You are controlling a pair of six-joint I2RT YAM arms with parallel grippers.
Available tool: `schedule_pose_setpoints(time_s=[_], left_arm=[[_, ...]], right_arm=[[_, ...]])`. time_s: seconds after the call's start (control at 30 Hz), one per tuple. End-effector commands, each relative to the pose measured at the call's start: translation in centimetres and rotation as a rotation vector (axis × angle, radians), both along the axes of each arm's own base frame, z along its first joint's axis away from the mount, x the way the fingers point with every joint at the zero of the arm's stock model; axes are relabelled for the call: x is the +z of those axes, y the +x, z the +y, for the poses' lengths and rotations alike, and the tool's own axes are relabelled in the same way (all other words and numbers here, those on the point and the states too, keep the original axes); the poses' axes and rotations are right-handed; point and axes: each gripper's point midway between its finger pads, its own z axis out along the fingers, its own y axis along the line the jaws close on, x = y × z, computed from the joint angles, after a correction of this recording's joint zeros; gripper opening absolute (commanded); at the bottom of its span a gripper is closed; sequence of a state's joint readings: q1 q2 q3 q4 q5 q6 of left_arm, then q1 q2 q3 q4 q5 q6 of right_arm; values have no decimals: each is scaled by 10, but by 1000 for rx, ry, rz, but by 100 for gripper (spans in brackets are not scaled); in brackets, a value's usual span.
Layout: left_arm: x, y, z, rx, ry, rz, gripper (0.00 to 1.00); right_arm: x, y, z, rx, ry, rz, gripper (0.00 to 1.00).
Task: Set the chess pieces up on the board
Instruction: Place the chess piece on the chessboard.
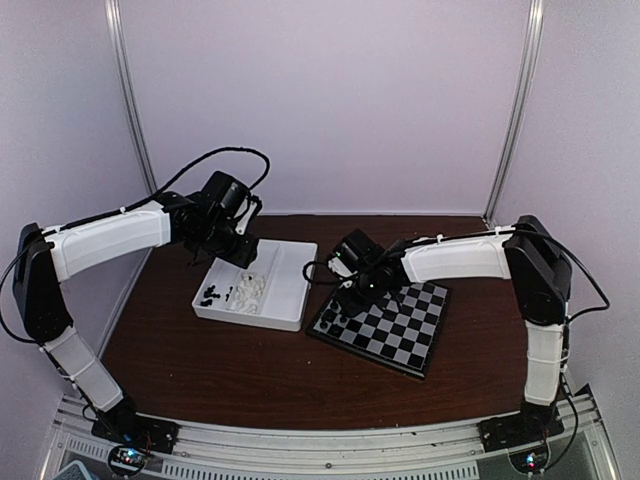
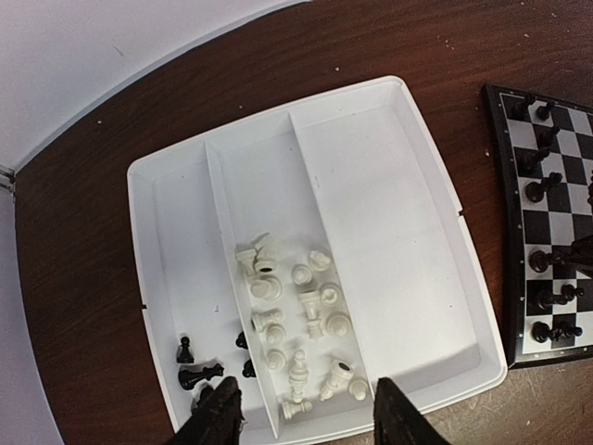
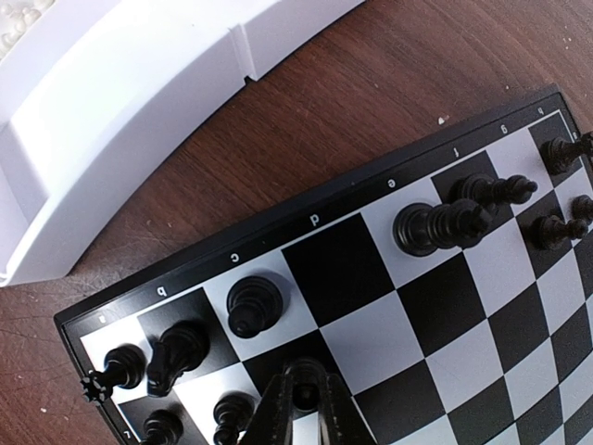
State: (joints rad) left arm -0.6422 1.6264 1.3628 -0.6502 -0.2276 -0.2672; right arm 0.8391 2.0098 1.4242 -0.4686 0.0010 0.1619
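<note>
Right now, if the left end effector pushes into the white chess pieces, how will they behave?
The white chess pieces look tiny beside the left end effector, so probably very light and easily scattered. Several lie on their sides with round bodies, so they may roll. They crowd one section of the tray, so gripping one likely nudges neighbours.

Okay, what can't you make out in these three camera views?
Top view: chess pieces in the tray too small to tell kinds.
Left wrist view: black piece at the bottom edge, partly behind the left fingers.
Right wrist view: whether the right fingers grip anything; dark on dark, cut by the bottom edge. The board runs off frame.
</note>
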Motion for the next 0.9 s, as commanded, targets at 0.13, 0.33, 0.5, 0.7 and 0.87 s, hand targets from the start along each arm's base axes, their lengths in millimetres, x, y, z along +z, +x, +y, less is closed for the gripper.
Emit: schedule_pose_setpoints(time_s=[0.13, 0.33, 0.5, 0.7, 0.87], left_arm=[[13, 4, 1, 5, -35, -45, 49], [14, 3, 2, 5, -35, -47, 50], [14, 3, 2, 5, -36, -46, 49], [17, 2, 3, 6, -39, -51, 49], [11, 2, 7, 22, -27, -47, 50]], right_arm=[[9, 5, -6, -25, -1, -28, 12], [10, 5, -8, -29, -2, -31, 16], [18, 5, -10, -35, 5, -49, 32], [55, 5, -14, -49, 57, -101, 38], [88, -1, -14, -26, 167, -77, 39]])
